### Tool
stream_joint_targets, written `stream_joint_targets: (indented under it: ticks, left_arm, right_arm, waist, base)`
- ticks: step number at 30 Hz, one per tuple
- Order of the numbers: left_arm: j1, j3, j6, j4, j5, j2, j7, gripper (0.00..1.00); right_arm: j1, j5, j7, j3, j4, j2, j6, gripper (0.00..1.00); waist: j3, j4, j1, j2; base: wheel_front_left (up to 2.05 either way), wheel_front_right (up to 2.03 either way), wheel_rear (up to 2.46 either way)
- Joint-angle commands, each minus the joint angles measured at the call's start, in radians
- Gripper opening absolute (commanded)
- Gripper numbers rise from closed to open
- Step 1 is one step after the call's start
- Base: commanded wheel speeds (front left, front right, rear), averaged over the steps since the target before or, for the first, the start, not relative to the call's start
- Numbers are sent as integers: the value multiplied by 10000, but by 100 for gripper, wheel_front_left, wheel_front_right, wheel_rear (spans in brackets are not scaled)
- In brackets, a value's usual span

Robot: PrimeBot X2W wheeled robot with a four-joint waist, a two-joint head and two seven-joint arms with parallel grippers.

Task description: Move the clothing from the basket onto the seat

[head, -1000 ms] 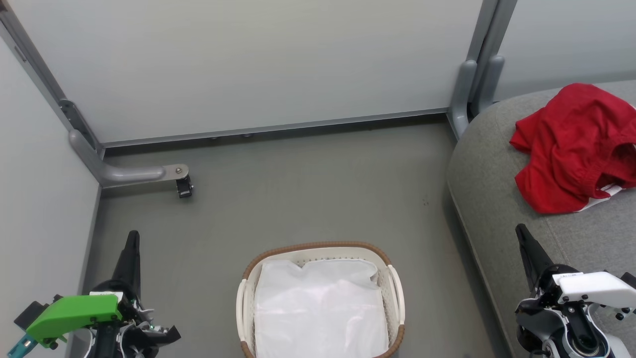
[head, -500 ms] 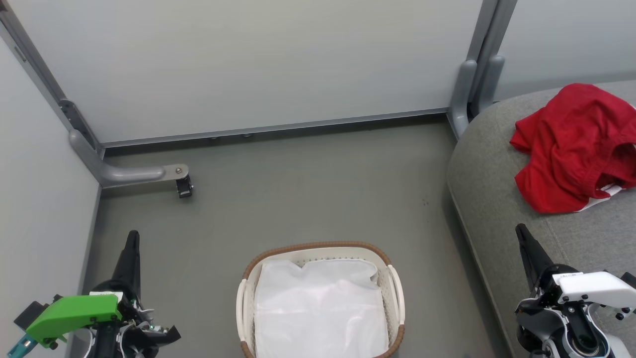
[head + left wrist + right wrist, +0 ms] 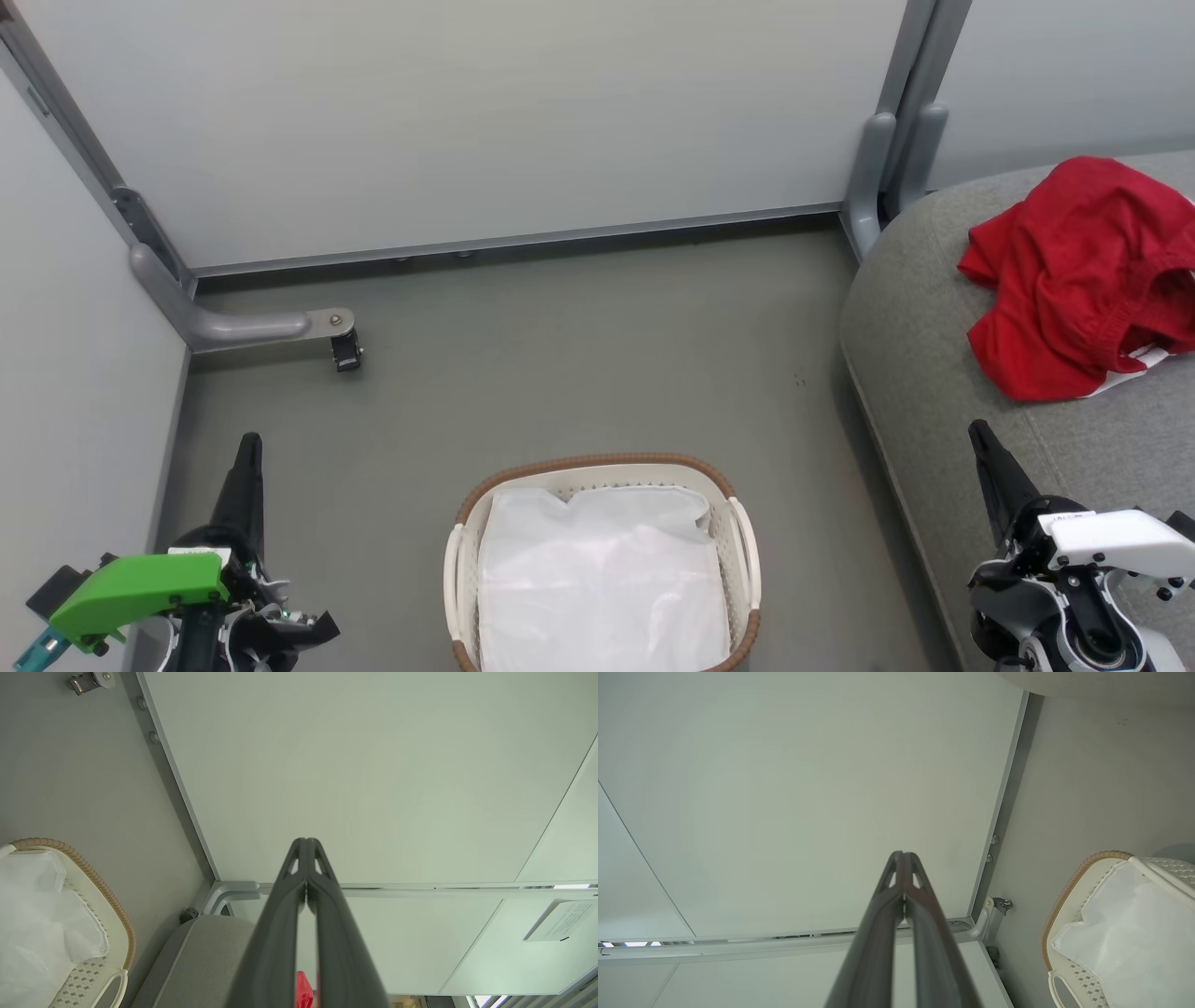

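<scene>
No movement since the earlier frames: claws, basket and clothing all stand as before. The clothing (image 3: 1074, 271) lies as one crumpled red heap on the seat (image 3: 915, 373) at 2 o'clock in the head view, about 1 o'clock from the right claw (image 3: 982, 443), which is the nearer arm; the heap sits inside the seat's rounded edge but is cut by the picture's border, so its long axis cannot be told. The basket (image 3: 597, 464) at 6 o'clock holds a white liner (image 3: 597, 579) with no red visible, and the right claw and left claw (image 3: 248, 446) are both closed tip to tip on nothing with bare floor between them, so I judge the clothing still needs to be carried to the basket.
</scene>
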Motion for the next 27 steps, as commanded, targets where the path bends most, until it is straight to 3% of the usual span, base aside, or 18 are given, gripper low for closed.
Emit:
stream_joint_targets:
  ticks: [1, 27]
  left_arm:
    - [-97, 18, -47, -10, -36, 30, 37, 0]
    - [-97, 18, -47, -6, -35, 29, 39, 0]
  right_arm:
    - [-67, 38, 31, -15, -37, -59, 0, 0]
    - [-66, 39, 31, -14, -36, -59, 0, 0]
  waist:
    - [0, 0, 0, -1]
    - [0, 0, 0, -1]
  base:
    - [0, 0, 0]
    - [0, 0, 0]
